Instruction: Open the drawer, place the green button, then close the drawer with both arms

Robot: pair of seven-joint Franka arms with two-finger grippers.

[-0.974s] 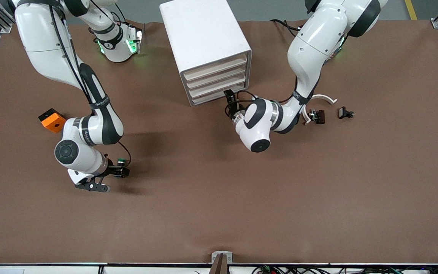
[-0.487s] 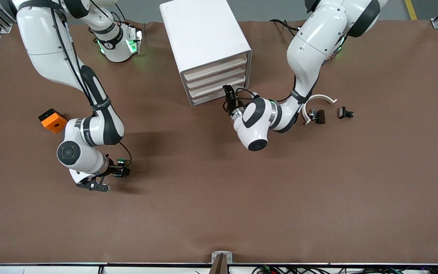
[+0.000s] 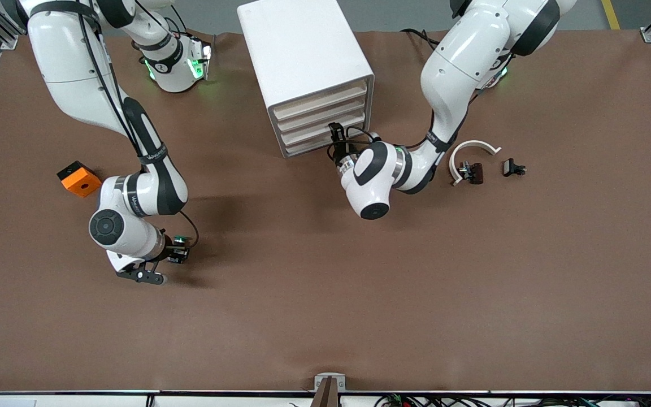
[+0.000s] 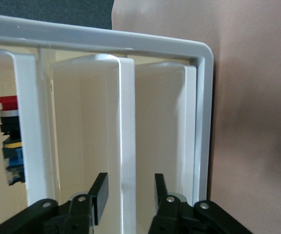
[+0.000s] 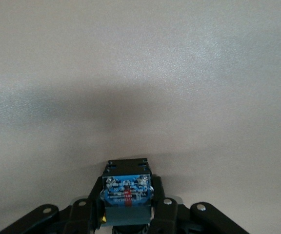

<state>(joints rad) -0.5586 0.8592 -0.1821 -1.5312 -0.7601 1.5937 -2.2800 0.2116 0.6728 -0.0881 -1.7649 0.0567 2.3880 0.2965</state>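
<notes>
The white cabinet (image 3: 303, 51) stands in the middle of the table near the arms' bases, all its drawers closed. My left gripper (image 3: 335, 133) is at the front of the lowest drawer (image 3: 309, 146), at the end toward the left arm. In the left wrist view, the left gripper (image 4: 129, 191) is open, its fingers (image 4: 99, 194) straddling a white upright lip beside the lowest drawer (image 4: 166, 131) without touching it. Toward the right arm's end of the table, my right gripper (image 3: 175, 254) is shut on the button (image 3: 179, 244). Its blue base (image 5: 127, 189) shows between the jaws of the right gripper (image 5: 127, 207).
An orange block (image 3: 78, 178) lies near the right arm's elbow. A white arc (image 3: 472, 148) and two small black and brown parts (image 3: 471, 172) (image 3: 512, 167) lie beside the left arm. A red-capped part (image 4: 6, 141) shows inside a higher drawer.
The right gripper has shut on the button. The left arm has moved closer to the cabinet front, and its jaws have narrowed.
</notes>
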